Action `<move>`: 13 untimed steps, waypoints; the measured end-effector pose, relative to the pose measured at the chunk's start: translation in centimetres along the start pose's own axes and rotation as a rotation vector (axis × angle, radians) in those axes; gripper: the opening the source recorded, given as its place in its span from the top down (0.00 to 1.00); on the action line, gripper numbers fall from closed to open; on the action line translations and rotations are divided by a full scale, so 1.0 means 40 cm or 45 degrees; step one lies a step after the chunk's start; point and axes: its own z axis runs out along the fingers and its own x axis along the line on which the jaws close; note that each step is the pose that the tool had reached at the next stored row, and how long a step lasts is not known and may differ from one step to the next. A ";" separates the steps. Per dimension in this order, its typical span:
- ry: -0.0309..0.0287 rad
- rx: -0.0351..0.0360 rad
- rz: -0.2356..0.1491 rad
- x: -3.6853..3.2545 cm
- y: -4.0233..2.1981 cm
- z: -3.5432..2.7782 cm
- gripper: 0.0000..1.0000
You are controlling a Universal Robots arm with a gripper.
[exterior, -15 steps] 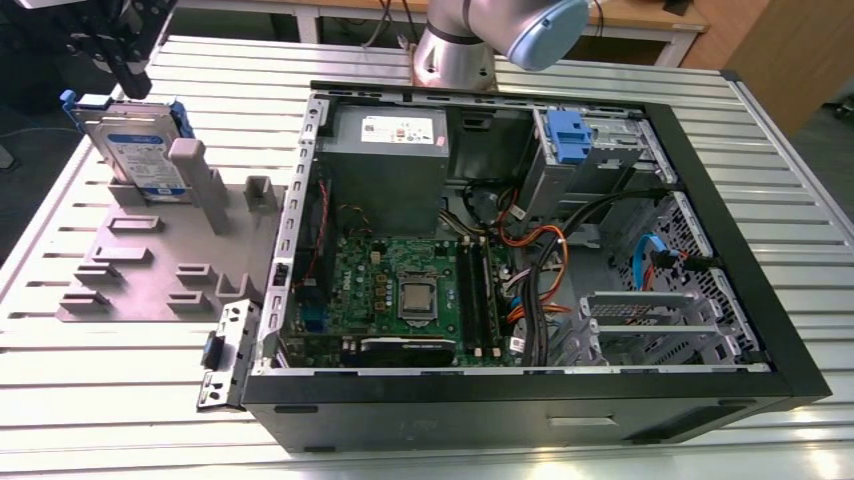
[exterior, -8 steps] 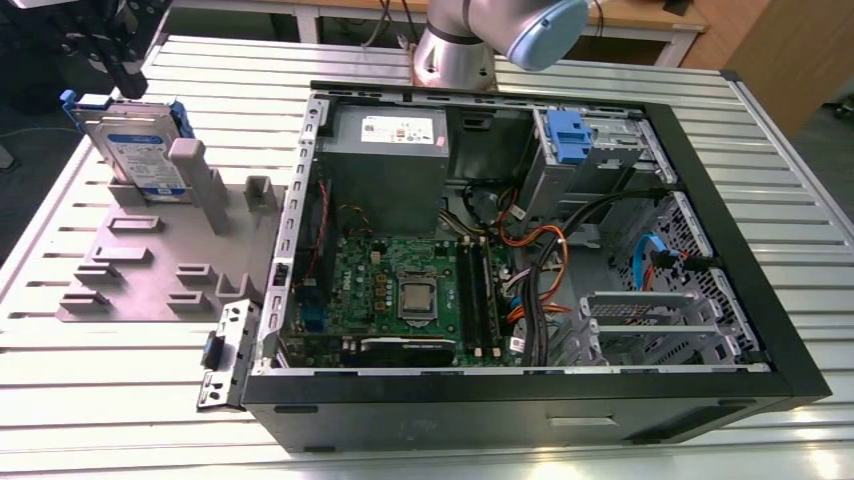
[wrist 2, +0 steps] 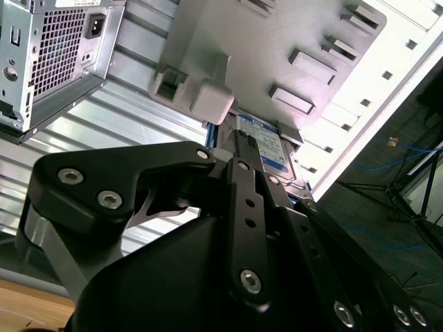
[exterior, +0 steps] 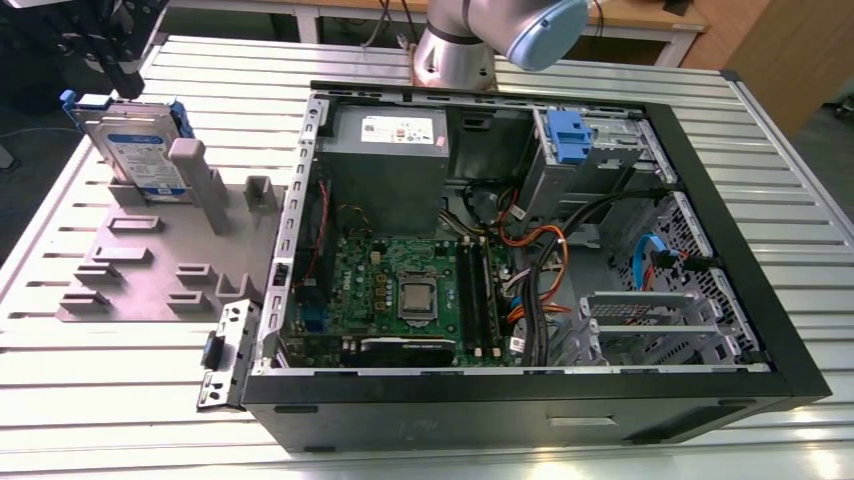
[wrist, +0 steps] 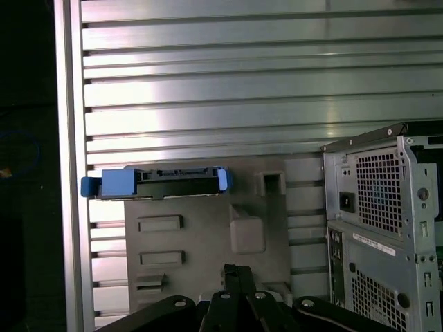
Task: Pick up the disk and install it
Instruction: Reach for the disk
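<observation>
The open computer case is filling the centre and lower right of the exterior view. Left of it, the grey slotted holder is lying flat. The disk is standing upright in it, at upper left. The gripper is hanging close above, jaws drawn together, gripping nothing. The disk is looking rigid, fairly heavy and shock-sensitive; its blue carrier frame seems the safest hold.
</observation>
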 end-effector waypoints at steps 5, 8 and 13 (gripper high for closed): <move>0.0001 0.0001 0.000 0.003 0.000 0.000 0.89; 0.0000 -0.0001 0.000 0.006 0.000 0.000 0.89; 0.0001 0.0000 0.000 0.019 0.004 0.001 0.89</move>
